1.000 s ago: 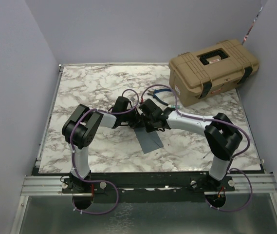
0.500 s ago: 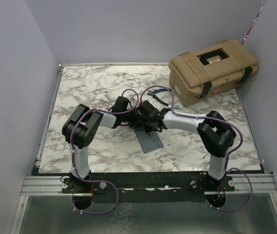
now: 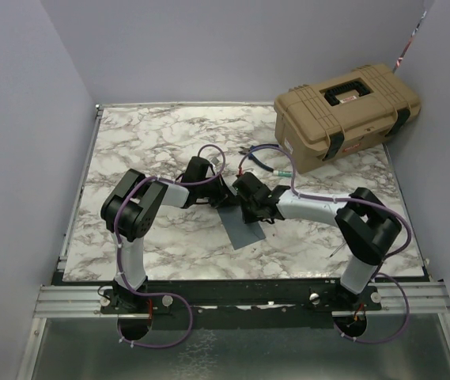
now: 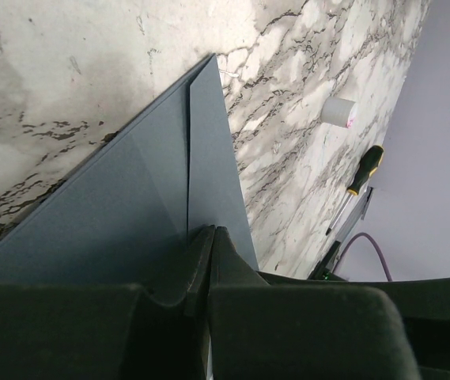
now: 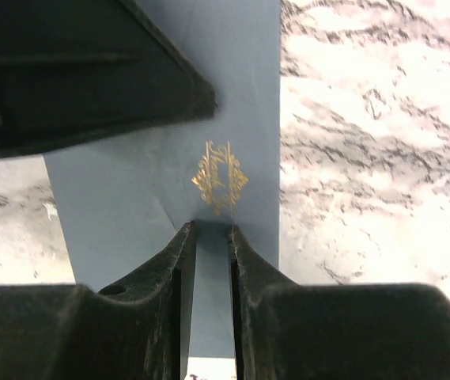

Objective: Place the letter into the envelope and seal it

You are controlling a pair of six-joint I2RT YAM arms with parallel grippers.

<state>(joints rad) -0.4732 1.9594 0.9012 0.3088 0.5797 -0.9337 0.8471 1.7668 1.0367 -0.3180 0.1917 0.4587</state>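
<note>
The grey-blue envelope lies flat on the marble table between the two arms. My left gripper rests its tips on the envelope's far end; in the left wrist view its fingers are pressed together on the grey paper, beside a straight fold edge. My right gripper is over the envelope's middle. In the right wrist view its fingers stand a narrow gap apart, tips down on the envelope just below a small gold mark. The cream letter is hidden or out of view.
A tan toolbox stands at the back right, with blue-handled pliers in front of it. A yellow-handled screwdriver and a small white cap lie on the table's right side. Grey walls close in left, back and right.
My right gripper has slid towards the near edge along the envelope, and its elbow has swung to the right. The left arm and the envelope have not moved.
</note>
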